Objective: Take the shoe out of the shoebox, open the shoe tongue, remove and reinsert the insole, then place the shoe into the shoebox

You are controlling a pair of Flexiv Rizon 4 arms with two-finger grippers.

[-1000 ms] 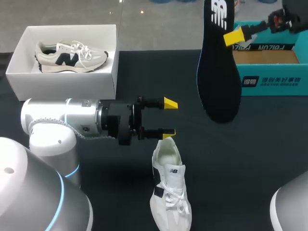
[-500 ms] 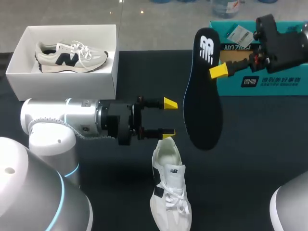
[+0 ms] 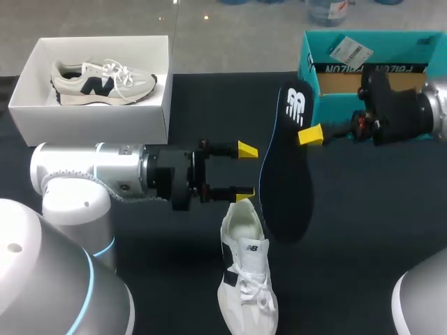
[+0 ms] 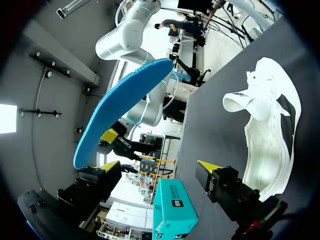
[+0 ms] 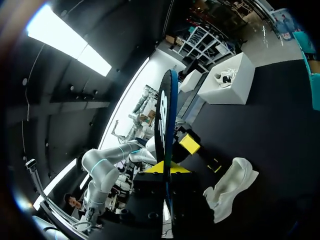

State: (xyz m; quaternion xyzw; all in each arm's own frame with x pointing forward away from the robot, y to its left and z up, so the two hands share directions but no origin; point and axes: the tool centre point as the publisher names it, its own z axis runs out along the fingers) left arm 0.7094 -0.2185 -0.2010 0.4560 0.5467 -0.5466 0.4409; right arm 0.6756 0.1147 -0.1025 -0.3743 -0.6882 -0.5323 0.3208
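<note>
The black table (image 3: 363, 209) is carrying a white shoe (image 3: 248, 279), which is lying on its sole at the near middle with its heel opening pointing away from the robot. A teal shoebox (image 3: 398, 45) is sitting far beyond the shoe to its right, and a white box (image 3: 91, 118) holding a second shoe (image 3: 103, 82) is sitting far beyond it to its left.

The dark insole (image 3: 283, 174) is hanging in the air just right of the shoe's heel, heel end up and toe end down, its blue underside (image 4: 122, 110) showing in the left wrist view.

The right gripper (image 3: 307, 135) is gripping the insole near its upper end, above and beyond the shoe. One finger is hidden behind the insole, so it is probably clamped from both sides.

The left gripper (image 3: 246, 171) is hanging wide and empty just beyond the shoe's heel, its nearer tip almost over the opening.
</note>
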